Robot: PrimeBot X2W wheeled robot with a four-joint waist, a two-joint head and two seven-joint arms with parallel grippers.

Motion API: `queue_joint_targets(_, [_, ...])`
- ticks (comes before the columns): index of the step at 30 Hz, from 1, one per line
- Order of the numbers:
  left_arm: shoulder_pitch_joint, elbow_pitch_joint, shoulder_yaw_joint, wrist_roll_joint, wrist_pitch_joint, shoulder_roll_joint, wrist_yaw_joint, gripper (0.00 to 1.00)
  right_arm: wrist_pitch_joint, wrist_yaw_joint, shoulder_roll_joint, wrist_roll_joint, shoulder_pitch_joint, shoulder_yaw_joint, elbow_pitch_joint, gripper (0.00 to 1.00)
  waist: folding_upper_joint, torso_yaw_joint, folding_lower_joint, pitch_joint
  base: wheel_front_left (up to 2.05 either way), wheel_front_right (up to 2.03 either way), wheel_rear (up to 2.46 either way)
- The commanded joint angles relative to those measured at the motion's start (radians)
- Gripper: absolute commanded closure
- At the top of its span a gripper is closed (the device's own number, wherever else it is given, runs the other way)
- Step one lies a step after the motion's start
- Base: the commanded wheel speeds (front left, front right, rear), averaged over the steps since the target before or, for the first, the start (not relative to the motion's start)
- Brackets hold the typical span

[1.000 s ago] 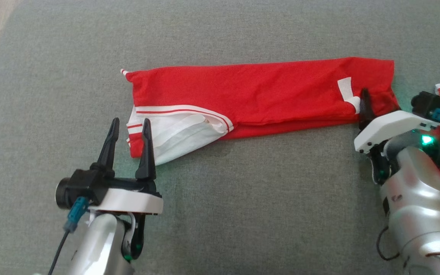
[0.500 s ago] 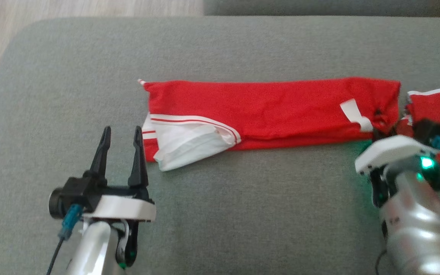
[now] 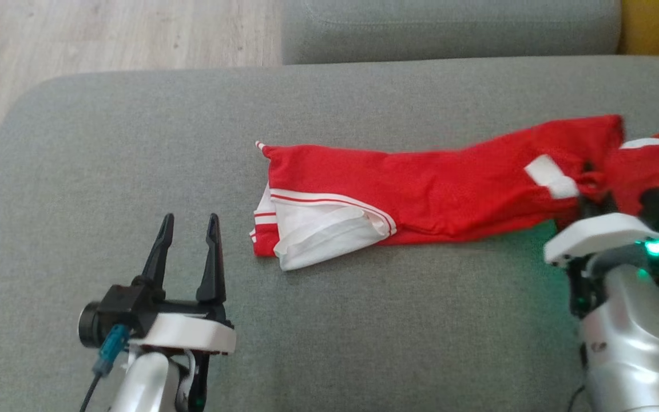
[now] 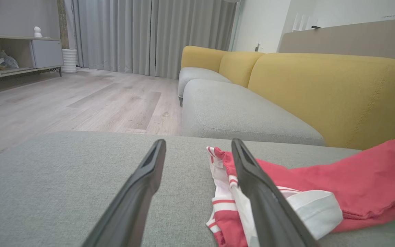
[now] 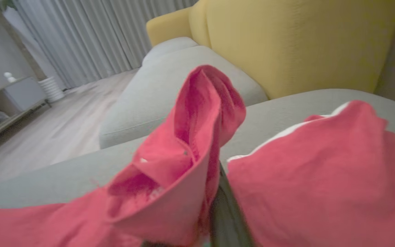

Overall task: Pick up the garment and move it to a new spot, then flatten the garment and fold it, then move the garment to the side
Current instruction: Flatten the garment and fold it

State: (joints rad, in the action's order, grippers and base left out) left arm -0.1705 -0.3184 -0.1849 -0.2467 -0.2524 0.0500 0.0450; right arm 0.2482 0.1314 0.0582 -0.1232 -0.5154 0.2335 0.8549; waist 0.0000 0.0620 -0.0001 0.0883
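The garment (image 3: 432,183) is red with white trim, folded into a long strip across the grey cushion (image 3: 364,320). My right gripper (image 3: 588,194) is shut on its right end, which is bunched and raised off the cushion. In the right wrist view the red cloth (image 5: 183,144) drapes over one dark finger (image 5: 226,209). More red cloth with a white edge (image 3: 650,166) lies just right of the grip. My left gripper (image 3: 190,220) stands open and holds nothing, a little left of the garment's white-trimmed end (image 4: 286,206).
The cushion's rounded left edge drops to a wooden floor (image 3: 106,34). A second grey seat (image 3: 449,28) lies beyond the far edge, with a yellow sofa back (image 4: 321,89) behind it. Bare cushion stretches in front of the garment.
My right gripper has shut on the garment's right end and raised it. The garment's left end now lies clear of my open left gripper. The head camera has tilted up.
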Motion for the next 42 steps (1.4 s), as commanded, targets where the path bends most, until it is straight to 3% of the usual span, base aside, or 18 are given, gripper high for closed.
queue_joint_targets(1, [-0.015, 0.026, 0.035, 0.002, -0.009, 0.003, 0.004, 0.00, 0.013, -0.001, -0.007, -0.028, -0.041, -0.062, -0.033, 1.00, 0.0000, 0.005, 0.0001, -0.015, 0.00, 0.00, 0.00])
queue_joint_targets(9, [-0.004, 0.026, 0.032, 0.014, -0.009, 0.013, 0.008, 0.00, 0.013, -0.001, -0.008, -0.305, -0.087, -0.439, -0.059, 1.00, 0.0000, 0.049, 0.0001, -0.054, 0.00, 0.00, 0.00])
queue_joint_targets(15, [-0.013, 0.029, 0.014, 0.019, -0.006, 0.017, 0.009, 0.00, 0.013, -0.001, -0.008, -0.432, -0.104, -0.631, -0.054, 1.00, 0.0000, 0.108, 0.0001, -0.054, 0.00, 0.00, 0.00])
queue_joint_targets(19, [-0.025, 0.039, -0.003, 0.018, 0.002, 0.015, 0.008, 0.00, 0.011, -0.001, -0.008, -0.452, -0.127, -0.749, -0.029, 1.00, 0.0000, 0.150, 0.0001, -0.032, 0.00, 0.00, 0.00])
queue_joint_targets(29, [-0.052, 0.052, -0.033, 0.014, 0.010, 0.013, 0.003, 0.00, 0.001, -0.001, -0.008, -0.533, -0.200, -0.889, 0.063, 1.00, 0.0000, 0.242, 0.0001, 0.037, 0.00, 0.00, 0.00])
queue_joint_targets(38, [-0.067, 0.041, -0.066, 0.003, 0.008, 0.008, -0.009, 0.00, 0.009, -0.001, -0.008, -0.581, -0.207, -0.947, 0.121, 1.00, 0.0000, 0.289, 0.0001, 0.067, 0.00, 0.00, 0.00])
queue_joint_targets(39, [-0.069, 0.041, -0.068, 0.002, 0.009, 0.008, -0.009, 0.00, 0.010, -0.001, -0.008, -0.589, -0.206, -0.956, 0.118, 0.79, 0.0000, 0.292, 0.0001, 0.070, 0.00, 0.00, 0.00])
queue_joint_targets(40, [-0.071, 0.041, -0.069, 0.001, 0.009, 0.008, -0.009, 0.00, 0.011, -0.001, -0.008, -0.598, -0.205, -0.966, 0.110, 0.00, 0.0000, 0.296, 0.0001, 0.073, 0.00, 0.00, 0.00])
queue_joint_targets(42, [-0.074, 0.041, -0.070, 0.000, 0.010, 0.009, -0.011, 0.00, 0.012, -0.001, -0.008, -0.634, -0.192, -1.008, 0.067, 0.00, 0.0000, 0.300, 0.0001, 0.076, 0.00, 0.00, 0.00])
